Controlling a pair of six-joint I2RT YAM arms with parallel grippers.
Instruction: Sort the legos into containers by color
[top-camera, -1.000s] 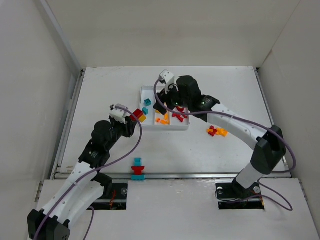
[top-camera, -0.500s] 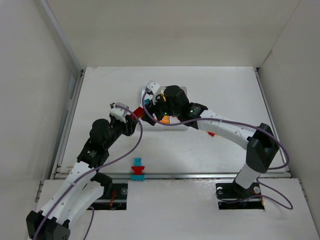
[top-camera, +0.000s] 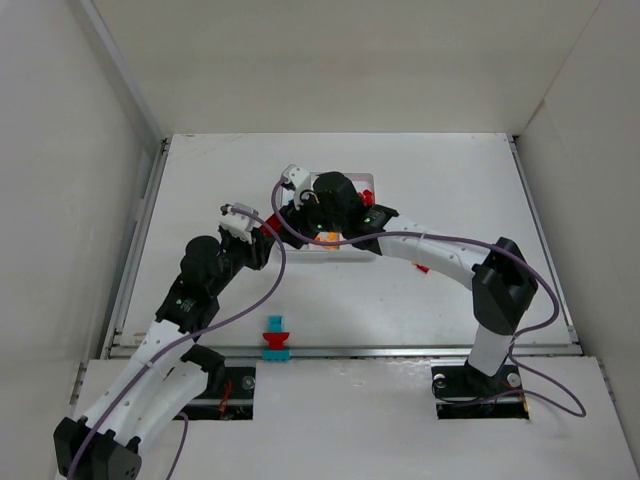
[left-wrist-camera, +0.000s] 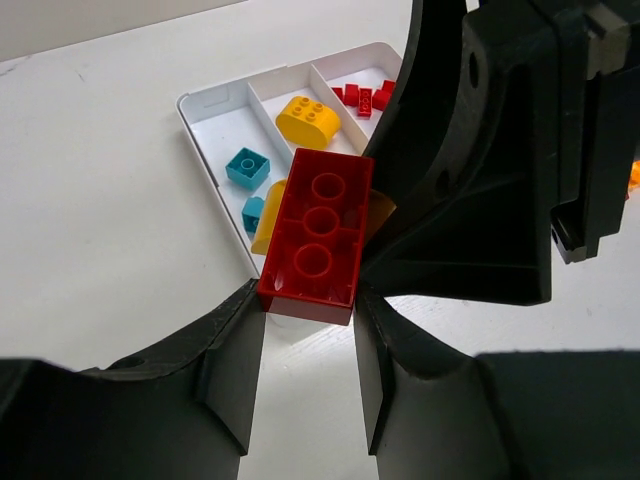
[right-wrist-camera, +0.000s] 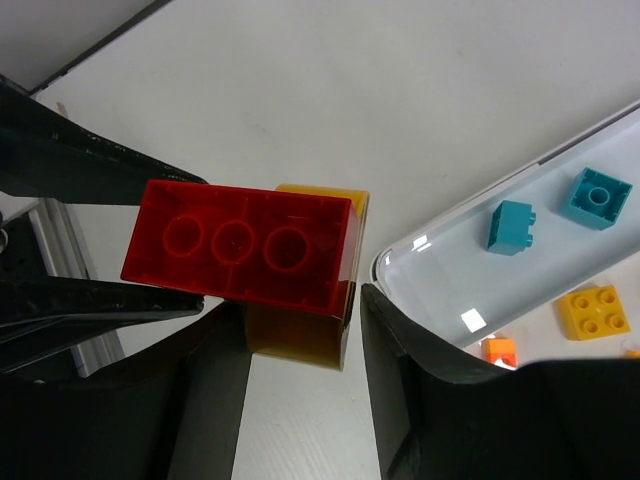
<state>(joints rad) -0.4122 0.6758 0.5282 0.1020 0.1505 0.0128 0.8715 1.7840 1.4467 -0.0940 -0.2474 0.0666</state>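
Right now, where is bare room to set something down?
Bare: the white table's far strip behind the white plastic tray, and the stretch right of it. Crowded: the tray's left edge, where left gripper and right gripper meet on a red brick.

Bright, even light from overhead washes the white table (top-camera: 450, 180) and the pale walls around it in the top view, leaving only faint, soft-edged shadows. In my wrist views the red brick (left-wrist-camera: 318, 235) is sharp and glossy with a mild sheen. My own dark fingers (left-wrist-camera: 230, 370) along the lower edge are blurred and almost featureless. Small white glare spots sit on the tray (right-wrist-camera: 430, 240) in my right wrist view.
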